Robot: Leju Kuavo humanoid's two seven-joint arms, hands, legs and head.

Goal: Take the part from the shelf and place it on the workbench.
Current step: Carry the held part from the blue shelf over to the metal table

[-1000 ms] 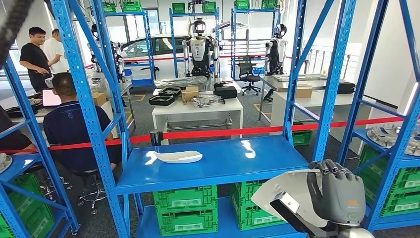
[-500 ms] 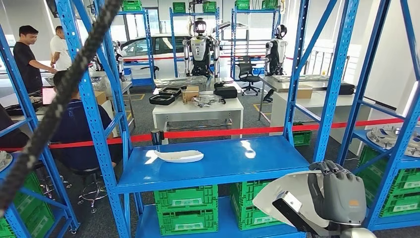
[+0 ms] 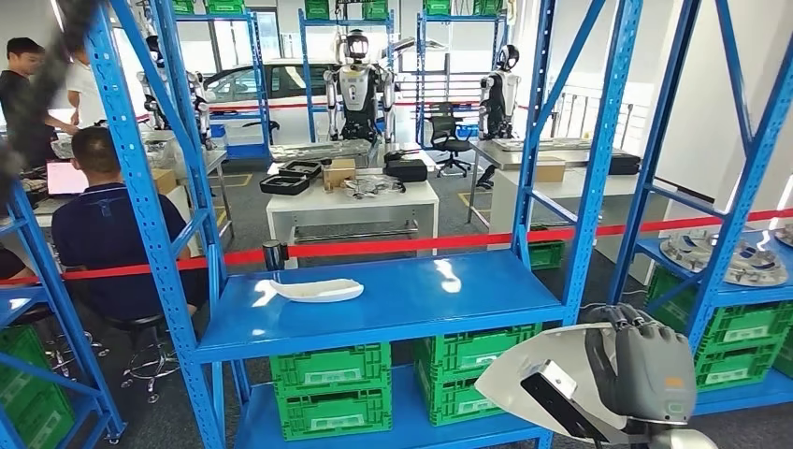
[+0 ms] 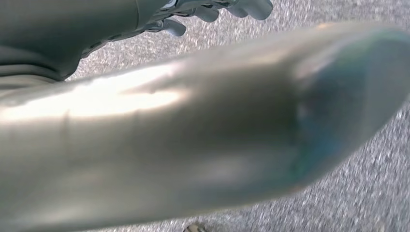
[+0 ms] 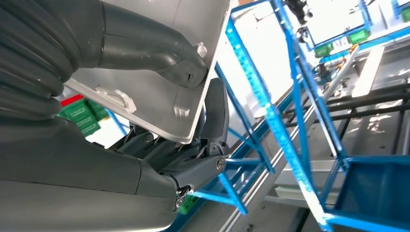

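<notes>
While the blue shelf (image 3: 393,304) carries one white part (image 3: 313,291), a larger pale part (image 3: 538,369) is gripped low at the right by the right hand (image 3: 645,369). Whether the left hand (image 4: 212,9) is closed cannot be told.

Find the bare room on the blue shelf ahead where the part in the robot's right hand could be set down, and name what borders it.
The blue shelf is bare from its middle to the right upright, the widest patch. The white part already lying there crowds the left end. The right hand holds the grey part low, in front of the right end.
</notes>
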